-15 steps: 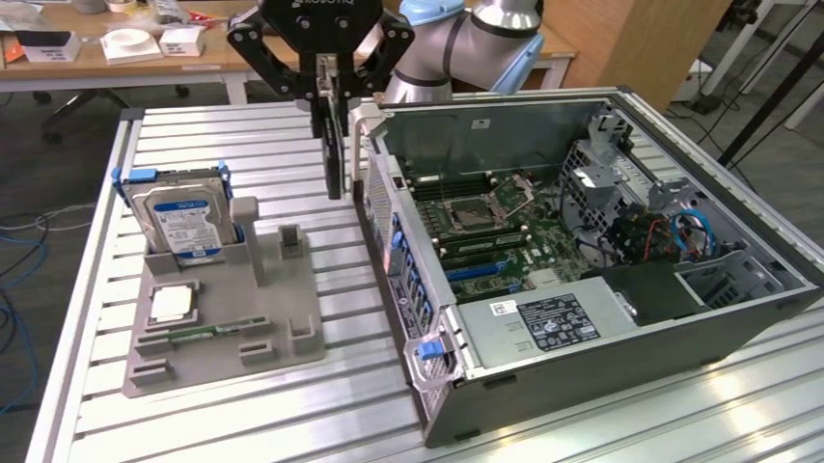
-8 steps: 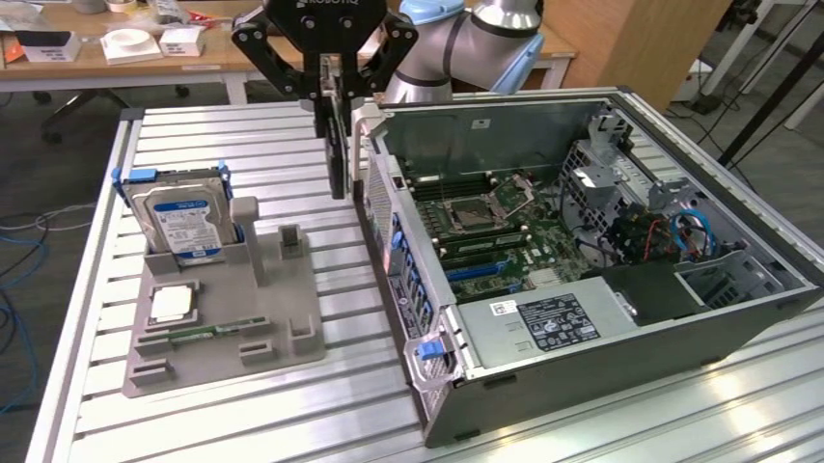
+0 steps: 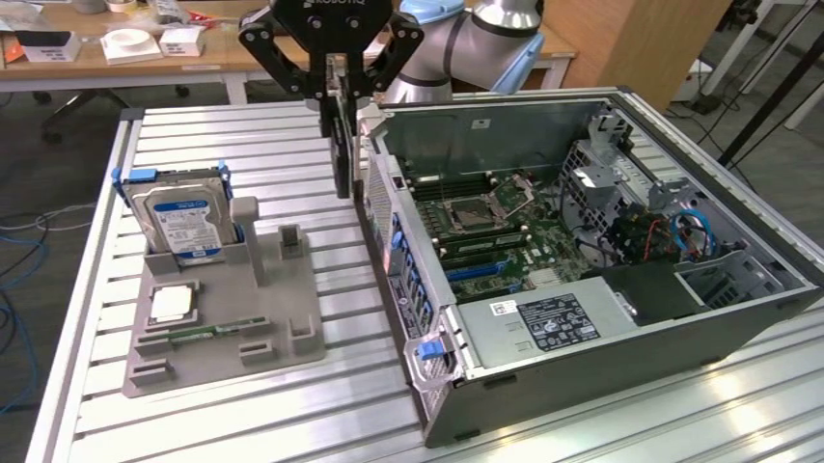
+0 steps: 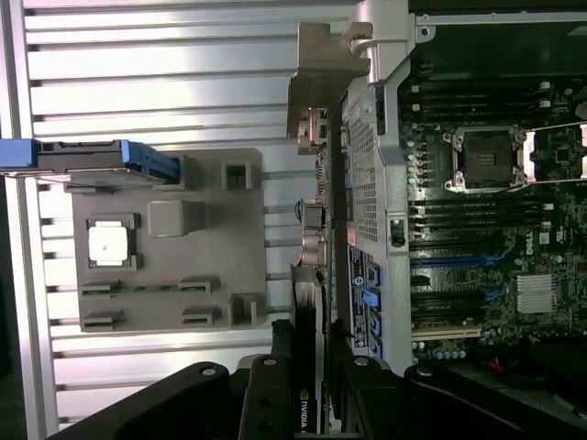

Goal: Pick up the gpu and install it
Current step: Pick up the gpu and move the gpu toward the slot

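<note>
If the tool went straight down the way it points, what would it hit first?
Probably the slatted table between the grey tray and the computer case, the gpu in the tool touching first. Depth is unclear; the case wall is close.

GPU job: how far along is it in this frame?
Pickup looks done: the pincer is shut on the gpu, holding it on edge just outside the open computer case. Left: seating it; no card sits on the motherboard yet.
</note>
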{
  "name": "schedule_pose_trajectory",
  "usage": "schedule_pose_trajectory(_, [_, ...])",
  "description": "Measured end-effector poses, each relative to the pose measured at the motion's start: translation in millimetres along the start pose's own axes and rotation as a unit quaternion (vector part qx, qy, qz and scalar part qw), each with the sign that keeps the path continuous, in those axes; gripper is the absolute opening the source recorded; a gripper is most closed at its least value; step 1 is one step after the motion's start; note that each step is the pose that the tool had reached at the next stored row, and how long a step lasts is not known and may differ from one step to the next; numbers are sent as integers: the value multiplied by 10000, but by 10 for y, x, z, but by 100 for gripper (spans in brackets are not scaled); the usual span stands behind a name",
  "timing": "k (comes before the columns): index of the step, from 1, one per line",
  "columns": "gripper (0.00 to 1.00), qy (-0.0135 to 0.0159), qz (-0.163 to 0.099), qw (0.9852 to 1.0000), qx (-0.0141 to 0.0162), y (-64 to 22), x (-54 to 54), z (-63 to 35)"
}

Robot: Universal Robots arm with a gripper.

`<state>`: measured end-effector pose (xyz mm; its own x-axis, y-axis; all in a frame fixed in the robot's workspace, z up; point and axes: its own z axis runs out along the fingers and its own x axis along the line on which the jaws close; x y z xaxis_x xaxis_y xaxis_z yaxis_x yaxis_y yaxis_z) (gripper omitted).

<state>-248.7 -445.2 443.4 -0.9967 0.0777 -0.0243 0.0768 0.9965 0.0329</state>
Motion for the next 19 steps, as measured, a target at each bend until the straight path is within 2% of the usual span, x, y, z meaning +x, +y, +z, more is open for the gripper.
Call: schedule_pose_trajectory(19, [26, 0, 0, 10000, 0, 18, -241, 6])
